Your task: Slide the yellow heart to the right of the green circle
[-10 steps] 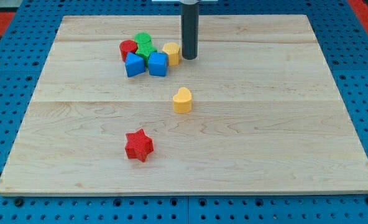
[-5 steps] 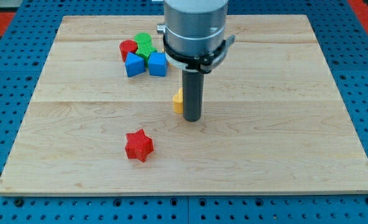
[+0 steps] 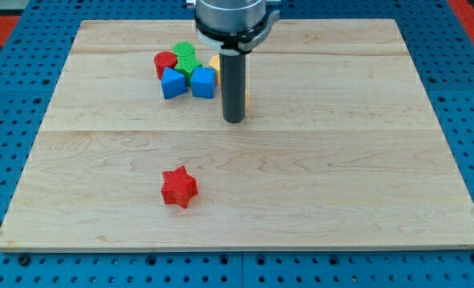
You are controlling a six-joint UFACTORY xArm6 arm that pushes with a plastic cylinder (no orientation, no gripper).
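Near board centre, tip [image 3: 234,120]: bare rod, no claw, holds nothing.
Yellow heart [image 3: 246,98]: almost hidden behind rod, only a sliver shows.
Green circle [image 3: 184,53]: in cluster, view's left.
Risk: heart may hit blue cube [image 3: 203,82].

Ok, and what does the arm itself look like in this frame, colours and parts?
My tip is the flat lower end of a straight, dark grey cylindrical rod. The rod hangs from a wider light grey, metallic-looking round housing at the view's top, ringed by a black clamp-like collar. No cables or markings are visible; the rest of the arm is out of frame.
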